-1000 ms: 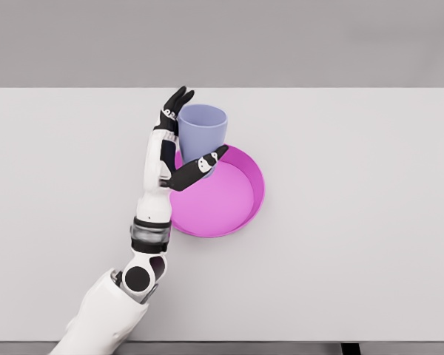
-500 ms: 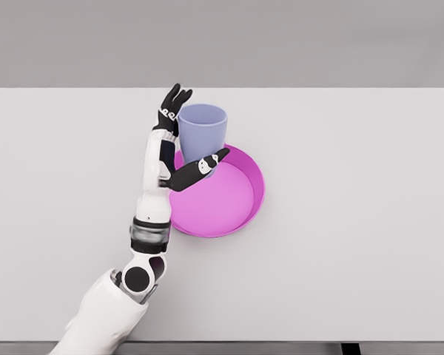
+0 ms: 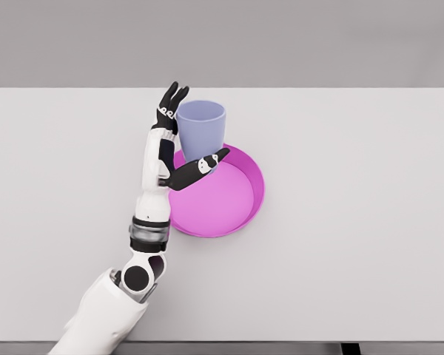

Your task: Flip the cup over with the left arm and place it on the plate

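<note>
Grey wall behind; pale grey bench (image 3: 355, 244) fills most of the head view.

Cup (image 3: 200, 130): lavender, upright, mouth up. It stands at the rim of the plate nearest the far edge of the bench, its base hidden behind the thumb, so whether it sits fully inside the plate or partly on the rim cannot be told.

Plate (image 3: 226, 203): magenta, round, with a raised wall. It lies on the bench a little left of the middle, nearer the far edge than the near one. Its inner floor apart from the cup is bare pink.

Left robot hand (image 3: 179, 143): the white forearm comes up from the near-left corner of the bench and ends beside the cup's left wall. Black fingers (image 3: 170, 103) point upward, straight and close together, just beside the cup's left rim; contact there is unclear. The thumb (image 3: 196, 169) reaches out across the front of the cup's lower part, over the plate's left rim. Fingers are extended, not wrapped round the cup, so the hand reads as released rather than grasping.

Wrist cuff (image 3: 149, 235): grey and black band, above the bench just left of the plate.
</note>
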`<state>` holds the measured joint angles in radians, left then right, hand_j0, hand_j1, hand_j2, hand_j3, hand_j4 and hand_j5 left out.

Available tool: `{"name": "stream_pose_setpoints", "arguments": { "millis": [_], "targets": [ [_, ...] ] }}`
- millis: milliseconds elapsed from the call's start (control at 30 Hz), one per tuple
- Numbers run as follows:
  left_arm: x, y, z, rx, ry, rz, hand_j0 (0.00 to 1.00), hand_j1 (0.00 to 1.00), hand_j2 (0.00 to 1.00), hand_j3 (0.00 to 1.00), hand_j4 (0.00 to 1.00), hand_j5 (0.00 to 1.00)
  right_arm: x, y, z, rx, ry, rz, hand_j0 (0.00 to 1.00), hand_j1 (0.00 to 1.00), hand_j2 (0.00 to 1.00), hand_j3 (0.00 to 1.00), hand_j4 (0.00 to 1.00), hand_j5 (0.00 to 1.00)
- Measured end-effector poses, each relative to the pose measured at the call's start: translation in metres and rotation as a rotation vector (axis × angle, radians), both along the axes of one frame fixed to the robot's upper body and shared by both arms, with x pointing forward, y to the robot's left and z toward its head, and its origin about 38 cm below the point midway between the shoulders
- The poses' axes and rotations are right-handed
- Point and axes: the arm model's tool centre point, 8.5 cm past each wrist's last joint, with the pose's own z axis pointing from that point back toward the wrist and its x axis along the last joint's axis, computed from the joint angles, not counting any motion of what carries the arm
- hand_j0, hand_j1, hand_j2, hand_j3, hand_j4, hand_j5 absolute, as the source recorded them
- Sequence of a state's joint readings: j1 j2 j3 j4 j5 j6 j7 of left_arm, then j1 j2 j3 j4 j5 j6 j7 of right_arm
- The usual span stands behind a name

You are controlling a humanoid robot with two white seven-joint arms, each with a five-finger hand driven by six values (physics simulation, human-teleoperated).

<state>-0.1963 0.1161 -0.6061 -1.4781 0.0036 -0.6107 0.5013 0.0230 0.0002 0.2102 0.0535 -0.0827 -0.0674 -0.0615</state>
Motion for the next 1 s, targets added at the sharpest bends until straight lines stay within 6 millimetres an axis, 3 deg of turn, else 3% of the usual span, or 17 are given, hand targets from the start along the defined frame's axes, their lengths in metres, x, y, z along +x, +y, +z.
{"name": "stream_pose_setpoints", "arguments": {
  "millis": [667, 733, 833, 1000],
  "targets": [
    [0.000, 0.008, 0.018, 0.038, -0.076, 0.005, 1.00, 1.00, 1.00, 1.00, 1.00, 1.00, 0.000, 0.000, 0.000, 0.000, 0.000, 0.000, 1.00, 1.00, 1.00, 1.00, 1.00, 1.00],
    [0.008, 0.018, 0.032, 0.030, -0.104, 0.007, 1.00, 1.00, 1.00, 1.00, 1.00, 1.00, 0.000, 0.000, 0.000, 0.000, 0.000, 0.000, 1.00, 1.00, 1.00, 1.00, 1.00, 1.00],
    [0.015, 0.050, 0.054, 0.039, -0.143, 0.007, 1.00, 1.00, 1.00, 1.00, 1.00, 1.00, 0.000, 0.000, 0.000, 0.000, 0.000, 0.000, 1.00, 1.00, 1.00, 1.00, 1.00, 1.00],
    [0.019, 0.112, 0.062, 0.241, -0.160, 0.014, 1.00, 1.00, 1.00, 1.00, 1.00, 1.00, 0.000, 0.000, 0.000, 0.000, 0.000, 0.000, 1.00, 1.00, 1.00, 1.00, 1.00, 1.00]
  ]
}}
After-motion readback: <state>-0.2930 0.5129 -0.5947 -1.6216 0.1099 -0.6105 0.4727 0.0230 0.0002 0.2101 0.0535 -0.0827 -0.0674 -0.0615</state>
